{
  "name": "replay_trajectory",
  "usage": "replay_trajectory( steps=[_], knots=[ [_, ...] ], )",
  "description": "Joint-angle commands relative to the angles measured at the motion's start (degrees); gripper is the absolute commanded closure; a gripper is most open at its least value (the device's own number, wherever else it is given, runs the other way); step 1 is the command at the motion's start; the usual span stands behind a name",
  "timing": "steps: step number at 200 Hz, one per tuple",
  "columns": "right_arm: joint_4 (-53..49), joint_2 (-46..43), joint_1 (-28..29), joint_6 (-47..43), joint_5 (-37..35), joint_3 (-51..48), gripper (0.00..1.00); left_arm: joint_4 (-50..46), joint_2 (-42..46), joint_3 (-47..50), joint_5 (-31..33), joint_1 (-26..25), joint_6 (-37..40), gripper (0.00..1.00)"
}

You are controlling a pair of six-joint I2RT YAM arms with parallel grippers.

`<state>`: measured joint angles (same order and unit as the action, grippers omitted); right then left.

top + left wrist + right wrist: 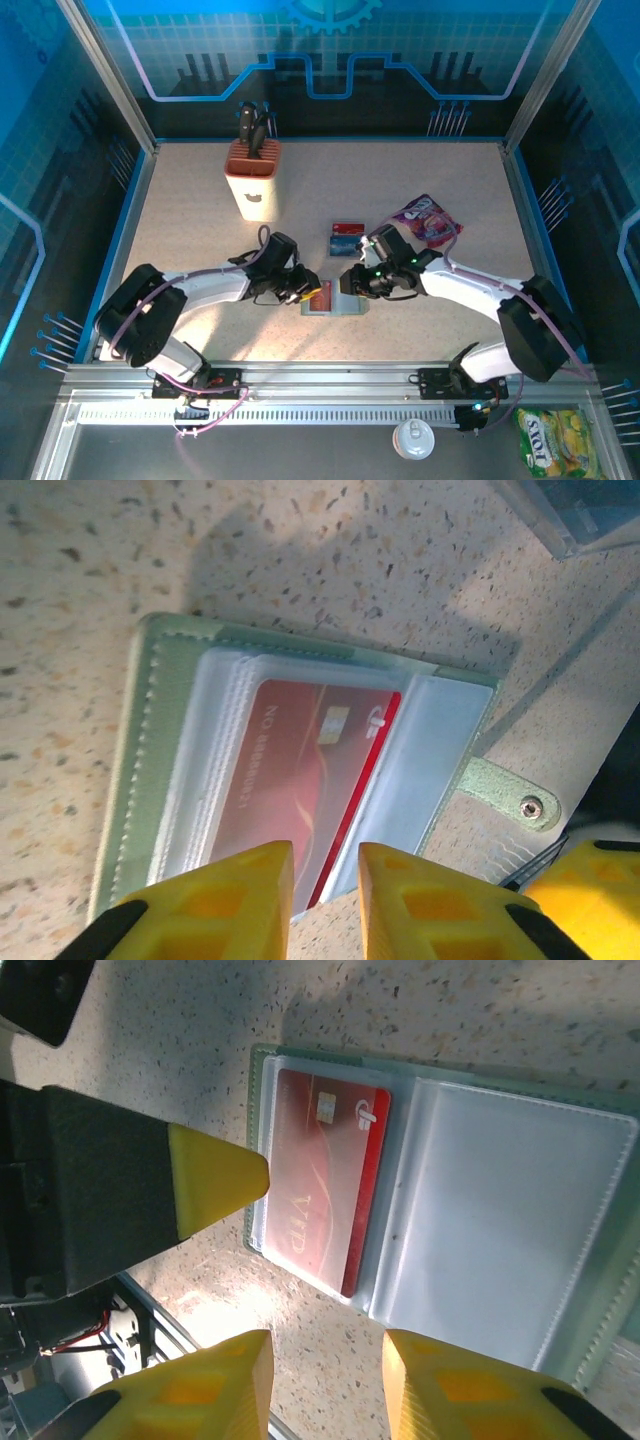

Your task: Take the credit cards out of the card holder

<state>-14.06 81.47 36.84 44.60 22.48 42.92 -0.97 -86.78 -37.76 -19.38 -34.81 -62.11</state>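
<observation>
The card holder (340, 303) lies open on the table between both arms, its grey-green panels (150, 740) lined with clear sleeves. One credit card (300, 780), showing red with pale print, sits in a sleeve of the left panel (325, 1190); the other panel's sleeve (510, 1210) looks empty. Two more credit cards (347, 238), one blue and one red, lie loose behind the holder. My left gripper (302, 291) hovers at the holder's edge over the sleeved card, open by a narrow gap (325, 885). My right gripper (325, 1380) is open above the holder's right panel.
A tan knife block (253, 180) stands at the back left. A purple snack packet (428, 220) lies just behind the right arm. The holder's snap tab (505, 792) sticks out sideways. Off the table at the front are a yellow packet (555, 440) and a white lid (413, 438).
</observation>
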Motion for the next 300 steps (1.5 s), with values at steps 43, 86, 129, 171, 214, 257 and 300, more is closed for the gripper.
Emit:
replay_trajectory(
  steps=[43, 86, 129, 171, 214, 257, 300],
  knots=[
    [1.86, 6.35, 3.19, 1.26, -0.86, 4.62, 0.65, 0.65, 0.96, 1.82, -0.93, 1.50, 2.21, 0.85],
    [1.94, 8.90, 3.59, 0.94, -0.43, 6.30, 0.65, -1.47, 0.01, 0.64, -0.14, 1.90, 3.98, 0.93],
    [2.20, 10.55, 3.52, 0.65, -0.07, 7.09, 0.65, -3.98, -1.09, -0.69, 0.79, 2.01, 5.63, 0.97],
    [3.33, 12.58, 3.51, 0.70, 0.59, 7.17, 0.65, -5.01, -1.87, -0.91, 1.50, 2.04, 6.36, 0.97],
    [4.68, 14.44, 3.68, 1.00, 1.32, 7.18, 0.65, -5.45, -1.42, -0.29, 1.96, 2.08, 6.38, 0.98],
    [5.79, 15.68, 3.93, 1.33, 1.76, 7.18, 0.65, -5.39, -1.29, 0.40, 2.12, 2.03, 6.29, 0.98],
    [6.38, 16.52, 3.99, 1.54, 2.17, 7.17, 0.65, -5.57, -1.19, 0.70, 2.39, 2.05, 6.29, 0.98]
  ],
)
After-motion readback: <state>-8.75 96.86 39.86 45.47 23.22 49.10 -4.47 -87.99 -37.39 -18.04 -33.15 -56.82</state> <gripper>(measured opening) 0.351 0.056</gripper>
